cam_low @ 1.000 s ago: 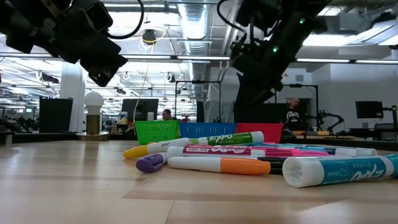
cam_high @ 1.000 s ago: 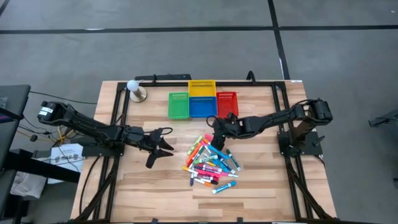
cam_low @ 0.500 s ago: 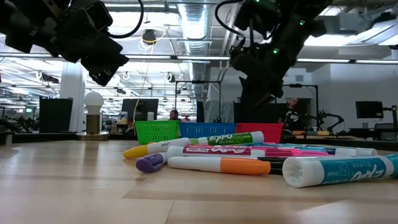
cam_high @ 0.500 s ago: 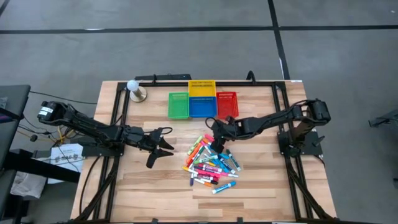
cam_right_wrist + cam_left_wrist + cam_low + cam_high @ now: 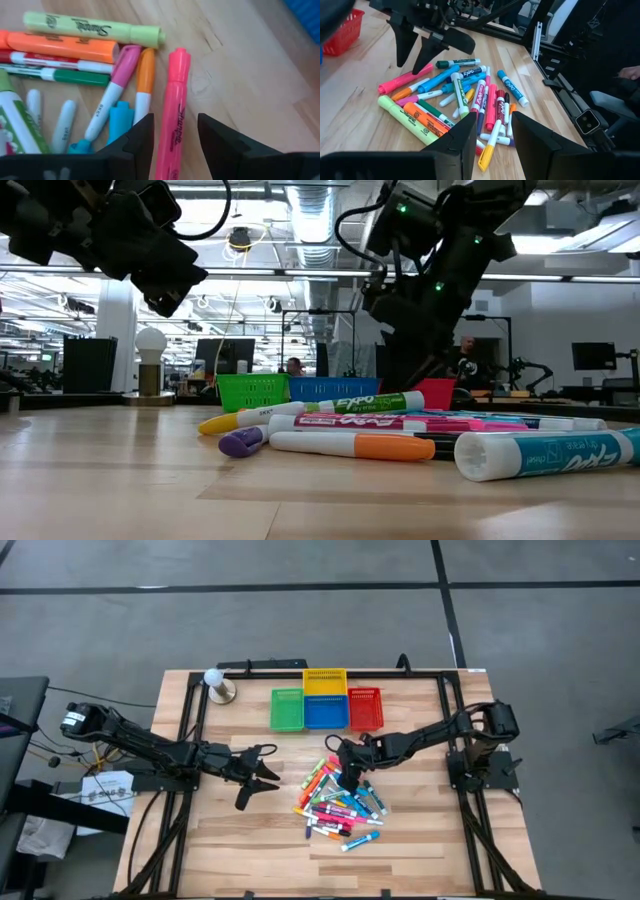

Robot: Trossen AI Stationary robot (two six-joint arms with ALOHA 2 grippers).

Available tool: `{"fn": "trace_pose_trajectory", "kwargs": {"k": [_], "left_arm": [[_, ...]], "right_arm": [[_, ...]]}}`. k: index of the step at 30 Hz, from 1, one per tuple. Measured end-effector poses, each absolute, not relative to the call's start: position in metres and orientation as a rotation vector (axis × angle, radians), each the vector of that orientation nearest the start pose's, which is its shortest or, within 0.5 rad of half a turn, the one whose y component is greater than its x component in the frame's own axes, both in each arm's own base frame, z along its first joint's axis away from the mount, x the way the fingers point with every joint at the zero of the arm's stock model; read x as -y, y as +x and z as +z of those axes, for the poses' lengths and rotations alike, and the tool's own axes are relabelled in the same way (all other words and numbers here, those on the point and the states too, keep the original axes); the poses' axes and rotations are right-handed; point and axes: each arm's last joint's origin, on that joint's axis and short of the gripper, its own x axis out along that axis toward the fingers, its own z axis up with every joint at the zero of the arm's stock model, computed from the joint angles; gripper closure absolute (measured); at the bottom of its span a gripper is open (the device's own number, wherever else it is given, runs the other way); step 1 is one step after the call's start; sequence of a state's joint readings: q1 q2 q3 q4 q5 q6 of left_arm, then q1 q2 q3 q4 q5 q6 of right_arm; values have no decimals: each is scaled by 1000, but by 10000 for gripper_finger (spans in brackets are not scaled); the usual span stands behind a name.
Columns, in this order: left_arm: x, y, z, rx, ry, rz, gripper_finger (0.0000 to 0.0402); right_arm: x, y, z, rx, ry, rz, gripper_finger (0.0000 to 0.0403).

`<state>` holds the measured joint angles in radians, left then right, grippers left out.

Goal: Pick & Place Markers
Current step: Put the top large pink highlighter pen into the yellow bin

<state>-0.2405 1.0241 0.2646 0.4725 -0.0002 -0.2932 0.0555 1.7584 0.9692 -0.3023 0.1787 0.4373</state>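
The markers (image 5: 340, 802) lie in a loose pile on the wooden table, right of centre, caps in pink, orange, green, blue and purple. My right gripper (image 5: 346, 778) hangs open over the pile's far edge. In the right wrist view its fingers (image 5: 142, 137) stand on either side of a pink highlighter (image 5: 176, 100) without touching it. In the left wrist view the same highlighter (image 5: 402, 81) lies flat below those fingers. My left gripper (image 5: 263, 778) waits open above bare table, left of the pile.
Green (image 5: 287, 708), yellow (image 5: 325, 681), blue (image 5: 325, 712) and red (image 5: 365, 707) baskets stand in a cluster at the far edge. A white ball on a brass base (image 5: 214, 683) stands far left. Bare wood lies near and left of the pile.
My right gripper has moved down and toward the table's near edge, from in front of the red basket onto the far edge of the marker pile, staying open. The markers have kept still.
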Motion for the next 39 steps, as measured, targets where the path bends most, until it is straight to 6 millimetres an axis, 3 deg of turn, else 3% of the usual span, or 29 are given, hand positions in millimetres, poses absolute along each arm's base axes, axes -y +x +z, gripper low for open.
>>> {"fn": "trace_pose_trajectory", "kwargs": {"k": [13, 39], "left_arm": [[46, 189, 176, -319, -255, -195, 279], [46, 189, 176, -319, -255, -194, 279]], "right_arm": [[-14, 328, 148, -1034, 266, -342, 244], [-14, 327, 146, -1053, 278, -327, 264]]}}
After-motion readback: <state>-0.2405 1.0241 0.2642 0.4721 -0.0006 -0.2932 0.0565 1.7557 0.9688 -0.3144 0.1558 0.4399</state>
